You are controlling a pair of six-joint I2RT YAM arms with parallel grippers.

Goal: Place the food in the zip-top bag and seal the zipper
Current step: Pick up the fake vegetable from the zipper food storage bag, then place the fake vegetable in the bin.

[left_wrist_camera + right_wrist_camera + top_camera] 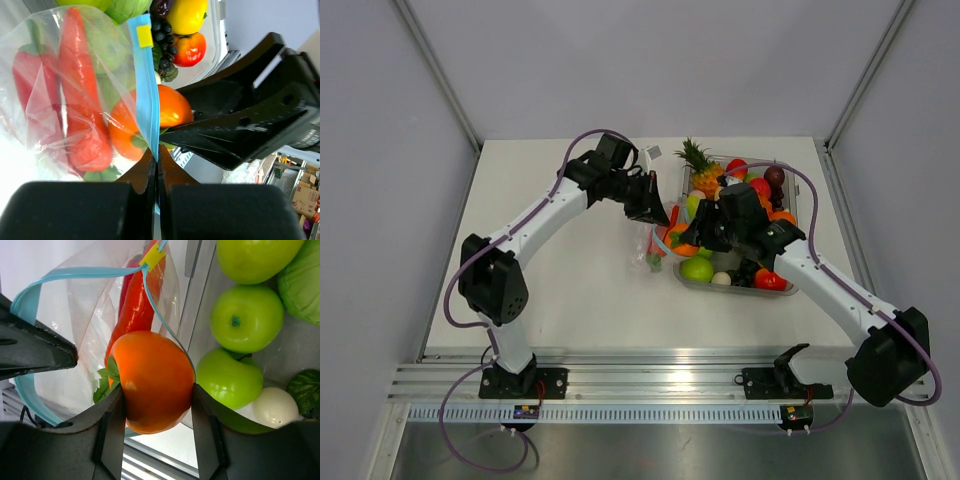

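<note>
Passage: mouth of the zip-top bag (85, 325), its zipper (75, 272) strips spread apart in a loop; widest gap on the side toward the left gripper (156, 155).
Obstacle: orange piece (152, 380), clamped between the right gripper (157, 390) fingers, fills the mouth's tray-side part.
Obstacle: left gripper, pinched tight on the zipper strip, blocks that edge.
Obstacle: red chili pepper (137, 305), lengthwise inside the bag; clear room beside it.
Obstacle: tray wall (197, 295), just beside the bag, bars sideways travel there.
Obstacle: green apples (245, 317), crowded behind the wall.
Obstacle: pineapple (698, 165), at the tray's far corner on the bag side.
Passage: table (570, 290), bare left of the bag and toward the near edge.
</note>
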